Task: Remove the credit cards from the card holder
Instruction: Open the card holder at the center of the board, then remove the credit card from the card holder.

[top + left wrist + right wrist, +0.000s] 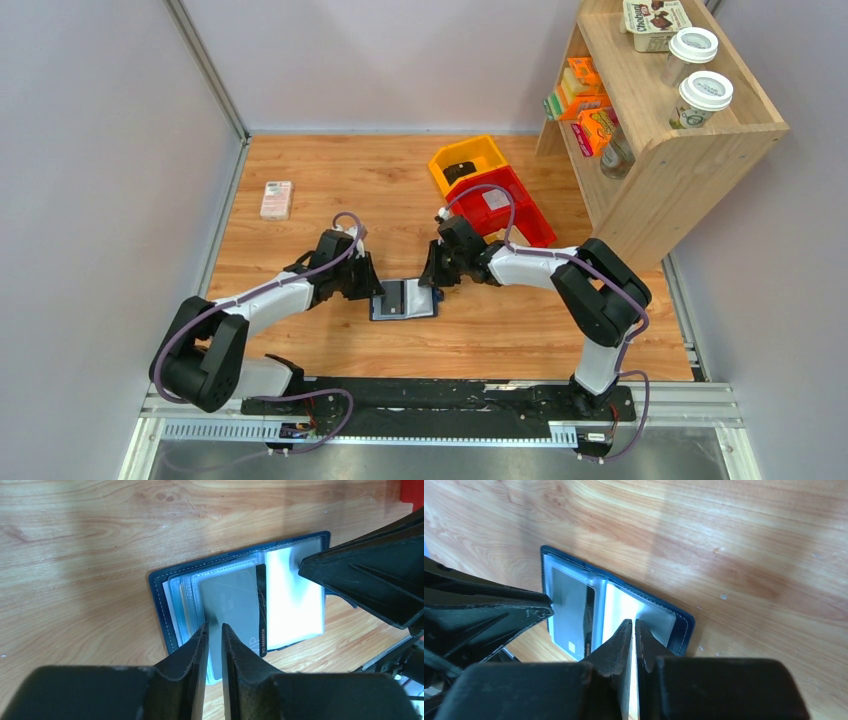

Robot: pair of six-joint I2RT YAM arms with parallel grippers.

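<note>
1. The card holder point(403, 299) lies open and flat at the centre of the overhead view, between the two arms. Its navy rim frames clear inner sleeves.
2. A grey credit card point(232, 605) sits on the left-hand leaf. In the left wrist view it still sits inside its clear sleeve. Whether more cards lie beneath it cannot be told.
3. The left gripper point(214, 630) has its tips down on that card. The jaws are almost together with a slim gap, and the card's face shows through the gap, so it appears to press rather than pinch.
4. The right gripper point(634, 625) has its jaws drawn together and its tips on the shiny right-hand leaf, seemingly pinning the holder down.
5. The step in hand is probably dragging the first card free. The next move would need the holder held steady while the card slides clear, then a lift at its edge.
6. The wooden table point(300, 160) carries a pink-white box point(276, 199) at upper left, and a yellow bin point(468, 160) and a red bin point(505, 205) above centre. A wooden shelf point(690, 150) stands at upper right, and pale walls enclose the space.
</note>
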